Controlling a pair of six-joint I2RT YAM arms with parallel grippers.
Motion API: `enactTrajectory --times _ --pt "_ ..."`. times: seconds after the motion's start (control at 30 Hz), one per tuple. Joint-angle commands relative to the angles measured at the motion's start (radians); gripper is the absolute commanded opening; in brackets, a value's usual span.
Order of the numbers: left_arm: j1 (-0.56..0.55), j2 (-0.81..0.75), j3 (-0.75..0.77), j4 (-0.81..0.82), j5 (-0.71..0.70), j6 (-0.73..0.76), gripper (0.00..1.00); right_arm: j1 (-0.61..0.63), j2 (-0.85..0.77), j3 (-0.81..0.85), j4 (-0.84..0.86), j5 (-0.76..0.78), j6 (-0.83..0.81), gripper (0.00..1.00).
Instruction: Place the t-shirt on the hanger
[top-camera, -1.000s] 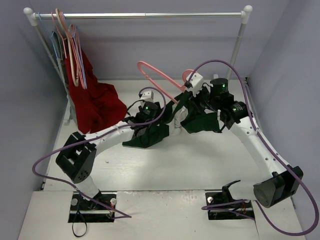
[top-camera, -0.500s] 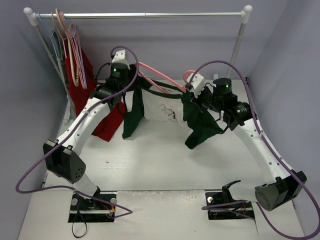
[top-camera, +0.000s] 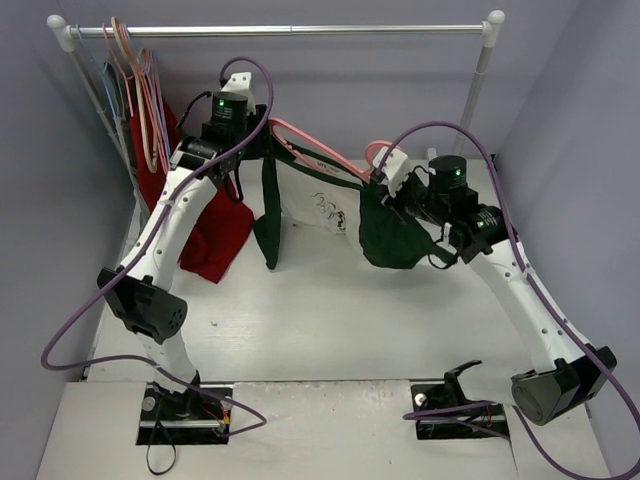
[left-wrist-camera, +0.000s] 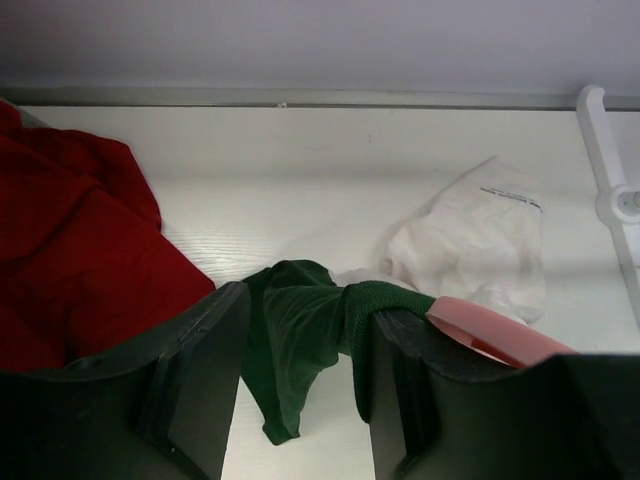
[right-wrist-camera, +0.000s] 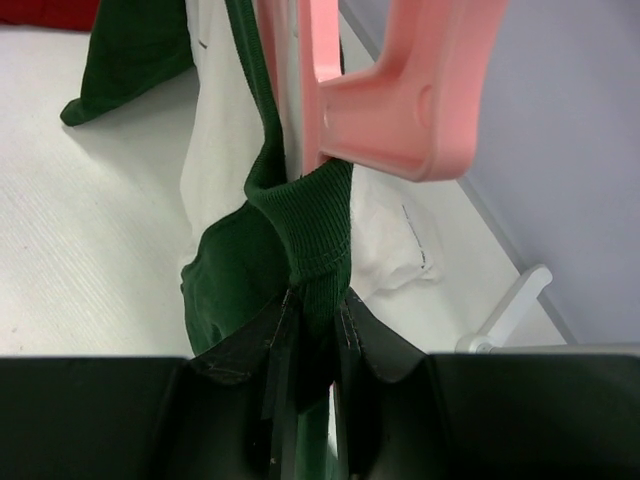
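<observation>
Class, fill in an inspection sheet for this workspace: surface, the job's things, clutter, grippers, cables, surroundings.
Surface: white table; the red garment's lower end rests on it.
Job's things: t-shirt held off the table, spread between both grippers; pink hanger runs along its top.
Clutter: red garment hanging at the left, below spare hangers.
Grippers: left gripper part open at the shirt's green fabric, right gripper shut on it.
Cables: purple cables loop off both arms.
Surroundings: clothes rail at the back; lavender walls.

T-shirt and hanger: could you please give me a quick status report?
Left hand part open at green shoulder fabric, right hand shut on ribbed edge. T-shirt held off table between both, hanger along its top edge. Red garment close beside left hand.
</observation>
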Motion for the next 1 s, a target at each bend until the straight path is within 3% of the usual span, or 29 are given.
enactTrajectory --times 0.0,0.27,0.63,0.77,0.97 --pt "0.054 -0.02 0.099 0.04 -0.113 0.063 0.46 0.011 -0.042 0.014 -0.056 0.043 -0.046 0.0" --pt "0.091 -0.003 0.184 0.057 -0.133 0.106 0.4 0.047 -0.032 0.009 -0.131 0.07 -0.043 0.0" --pt "0.088 -0.145 -0.051 0.226 0.008 0.105 0.06 0.078 0.018 0.023 -0.146 0.116 -0.001 0.0" --pt "0.049 -0.197 -0.092 0.233 0.042 0.126 0.04 0.09 0.098 0.067 -0.117 0.149 0.012 0.0" --pt "-0.102 -0.248 -0.105 0.214 -0.015 0.203 0.01 0.104 0.14 0.111 -0.003 0.126 0.025 0.0"
